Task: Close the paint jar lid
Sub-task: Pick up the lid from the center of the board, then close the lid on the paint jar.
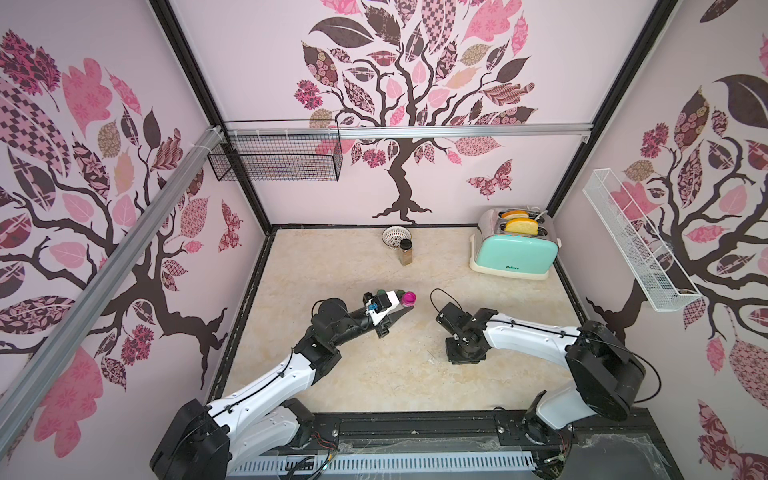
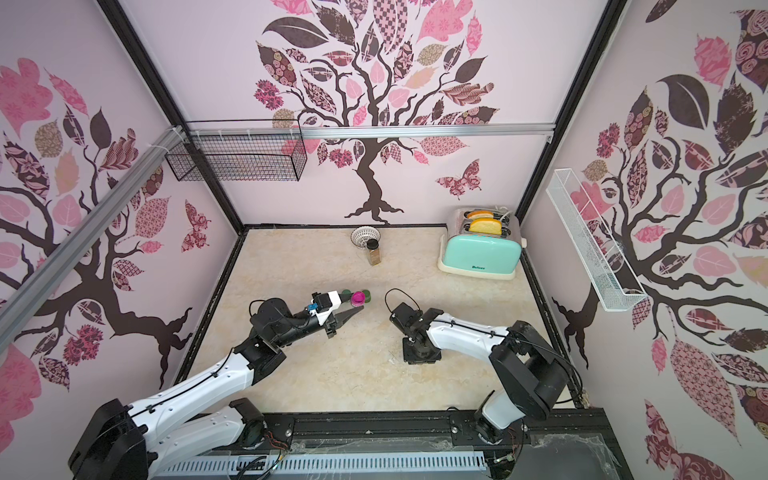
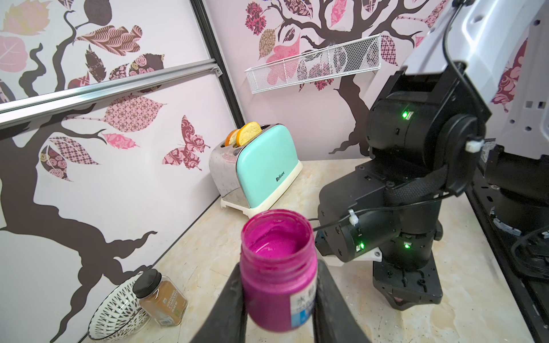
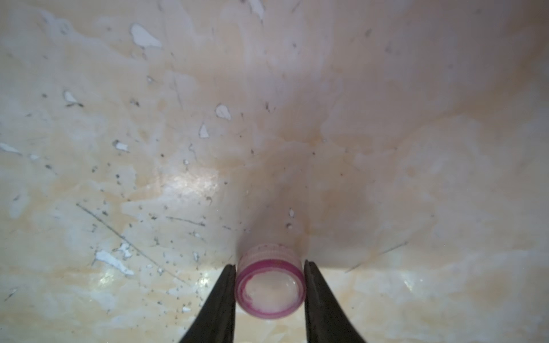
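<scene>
1. Paint jar (image 3: 277, 258): small, magenta, label on the side, mouth open and smeared with wet paint. Clamped across the body, below the neck, in the closed left hand (image 3: 279, 267). Located mid-worktop (image 1: 374, 374) in both top views, mouth upward. Resting or lifted: lifted.
2. Lid (image 4: 270, 288): small, round, pale, ringed in magenta. Pinched across the side wall in the closed right hand (image 4: 269, 265), low over or on the worktop, apart from the jar. Hidden beneath the hand in both top views. Top face or inside toward the wrist camera: not clear.
3. Handling, as judged: both items light and rigid. Jar probably smooth plastic, slippery at paint-smeared spots, apt to spill on tilting. Lid shallow, with little wall to grip, so prone to cocking or popping out under a hard squeeze.
4. Hold, as advised: jar by the body, clear of the threads. Lid by the outer wall, kept level, opening downward, seated squarely before any turning.
</scene>
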You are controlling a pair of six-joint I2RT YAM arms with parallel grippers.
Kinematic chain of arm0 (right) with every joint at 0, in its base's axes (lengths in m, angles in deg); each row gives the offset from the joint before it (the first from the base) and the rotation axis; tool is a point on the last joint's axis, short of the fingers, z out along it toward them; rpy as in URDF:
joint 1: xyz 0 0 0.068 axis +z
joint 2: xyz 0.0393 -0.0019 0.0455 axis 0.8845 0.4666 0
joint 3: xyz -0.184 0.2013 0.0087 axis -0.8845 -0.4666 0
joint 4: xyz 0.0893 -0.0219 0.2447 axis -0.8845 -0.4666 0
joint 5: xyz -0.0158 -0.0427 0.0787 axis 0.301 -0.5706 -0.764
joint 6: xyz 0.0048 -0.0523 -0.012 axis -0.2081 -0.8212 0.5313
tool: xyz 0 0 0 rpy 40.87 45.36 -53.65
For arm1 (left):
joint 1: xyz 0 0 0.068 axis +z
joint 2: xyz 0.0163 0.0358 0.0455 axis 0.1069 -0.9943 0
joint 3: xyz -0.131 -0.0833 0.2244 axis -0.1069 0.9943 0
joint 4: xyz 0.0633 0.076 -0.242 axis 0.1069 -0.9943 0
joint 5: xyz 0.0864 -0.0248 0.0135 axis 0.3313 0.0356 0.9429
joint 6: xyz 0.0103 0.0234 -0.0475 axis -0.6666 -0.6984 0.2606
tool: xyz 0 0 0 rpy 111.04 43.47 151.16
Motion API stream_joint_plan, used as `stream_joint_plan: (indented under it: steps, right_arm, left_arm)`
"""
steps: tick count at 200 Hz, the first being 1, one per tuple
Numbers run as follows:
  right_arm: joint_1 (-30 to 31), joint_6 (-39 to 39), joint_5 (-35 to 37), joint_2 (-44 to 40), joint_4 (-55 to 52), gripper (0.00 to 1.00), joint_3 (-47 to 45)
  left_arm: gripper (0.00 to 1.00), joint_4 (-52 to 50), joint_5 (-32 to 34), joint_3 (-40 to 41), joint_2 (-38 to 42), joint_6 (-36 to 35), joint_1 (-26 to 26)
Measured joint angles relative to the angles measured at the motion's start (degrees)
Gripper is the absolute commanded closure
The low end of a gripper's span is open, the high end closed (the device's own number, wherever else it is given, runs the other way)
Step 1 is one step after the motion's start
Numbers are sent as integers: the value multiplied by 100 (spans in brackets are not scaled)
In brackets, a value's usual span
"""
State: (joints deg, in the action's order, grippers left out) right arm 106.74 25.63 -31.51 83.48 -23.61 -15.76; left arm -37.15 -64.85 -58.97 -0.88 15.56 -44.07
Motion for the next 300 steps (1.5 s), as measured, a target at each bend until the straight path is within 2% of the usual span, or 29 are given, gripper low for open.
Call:
stream_joint_plan:
  steps: [59, 93, 121, 200, 300]
  right_arm:
    - [0, -680, -20, -1060, -787, 73, 1786]
    - [0, -1021, -262, -1198, -1172, 73, 2889]
    - [0, -1202, -592, -1187, -1346, 74, 3453]
    - [111, -1478, -1462, -590, -1578, 74, 4238]
    - [221, -1626, -1714, -249, -1779, 71, 4400]
  left_arm:
    - [80, -63, -264, 0, -70, 0, 0]
    - [80, -192, -407, -4, -188, 0, 0]
    - [80, -323, -538, -42, -289, 0, 0]
    - [80, -623, -918, -181, -466, -22, 0]
    - [80, -706, -1001, -197, -494, -85, 0]
